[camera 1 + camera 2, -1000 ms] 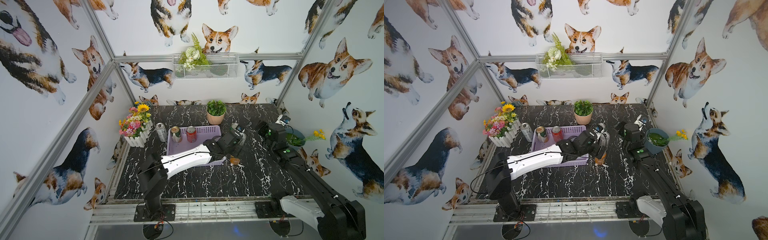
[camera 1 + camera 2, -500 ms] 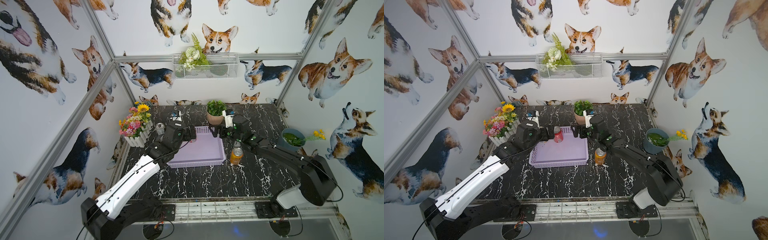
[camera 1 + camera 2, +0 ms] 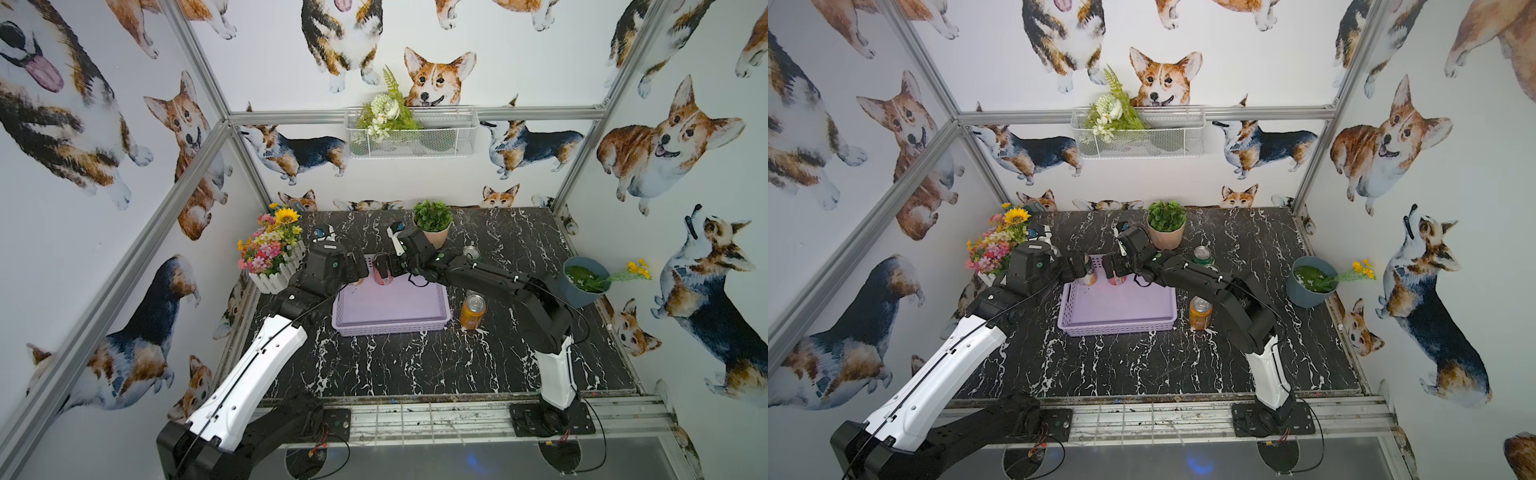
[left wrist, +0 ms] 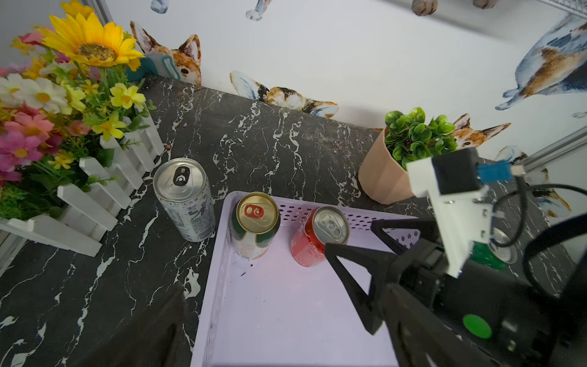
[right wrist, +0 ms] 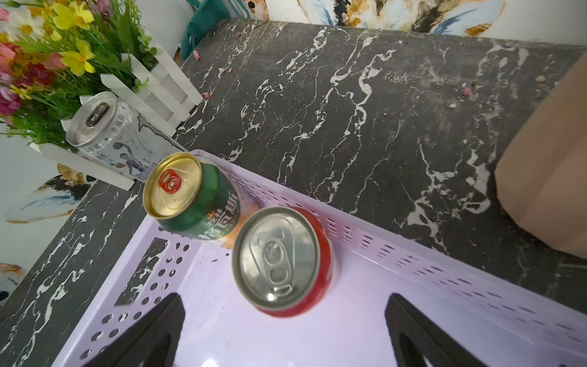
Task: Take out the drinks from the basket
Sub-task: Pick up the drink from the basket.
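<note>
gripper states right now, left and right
left gripper: open, holding nothing
right gripper: open, fingers either side of the red can, not gripping it

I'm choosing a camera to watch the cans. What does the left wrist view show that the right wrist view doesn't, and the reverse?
Only the left wrist view: the green can, the sunflower and the leaves of the potted plant. Only the right wrist view: the lettering on the side of the green-and-gold can. Both: the red can, the green-and-gold can, the silver can and the basket.
</note>
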### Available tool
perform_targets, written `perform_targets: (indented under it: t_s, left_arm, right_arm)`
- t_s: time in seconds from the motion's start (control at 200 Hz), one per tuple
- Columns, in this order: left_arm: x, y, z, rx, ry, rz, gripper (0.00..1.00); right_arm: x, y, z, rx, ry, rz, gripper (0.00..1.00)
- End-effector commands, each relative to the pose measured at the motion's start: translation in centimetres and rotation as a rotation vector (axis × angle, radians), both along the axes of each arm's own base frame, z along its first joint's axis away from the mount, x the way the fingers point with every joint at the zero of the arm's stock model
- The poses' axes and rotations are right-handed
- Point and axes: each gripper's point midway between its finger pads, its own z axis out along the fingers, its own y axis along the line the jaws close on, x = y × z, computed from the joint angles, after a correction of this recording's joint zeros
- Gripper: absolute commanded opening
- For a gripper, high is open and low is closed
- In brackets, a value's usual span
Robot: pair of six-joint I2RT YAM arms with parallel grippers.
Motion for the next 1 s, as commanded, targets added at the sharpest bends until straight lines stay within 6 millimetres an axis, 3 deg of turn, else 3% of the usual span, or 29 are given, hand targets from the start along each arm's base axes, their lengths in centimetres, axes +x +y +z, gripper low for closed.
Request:
perform_targets:
  t_s: [0.0, 0.27, 0.616, 0.786, 0.991]
  left_arm:
    - [0.0, 0.0, 0.0, -0.015, 0.000, -0.007, 1.00]
    - [-0.2, 0.8, -0.8, -0.016, 0.016, 0.003, 1.00]
    - [-0.1, 1.1, -1.4, -0.015, 0.030, 0.001, 1.00]
    - [0.0, 1.0, -1.7, -0.015, 0.037, -0.003, 1.00]
    - [0.0, 1.1, -2.0, -0.017, 0.042, -0.005, 1.00]
  right_arm:
    - [0.5, 0.3, -1.3, -0.057, 0.009, 0.004, 0.97]
    - [2.2, 1.6, -3.5, -0.131, -0.019, 0.002, 0.92]
    - [3.1, 2.4, -4.3, -0.119, -0.084, -0.006, 0.80]
    - [2.7, 2.7, -4.1, -0.093, -0.102, 0.018, 0.64]
    - [1.9, 2.6, -2.7, -0.044, -0.136, 0.043, 0.32]
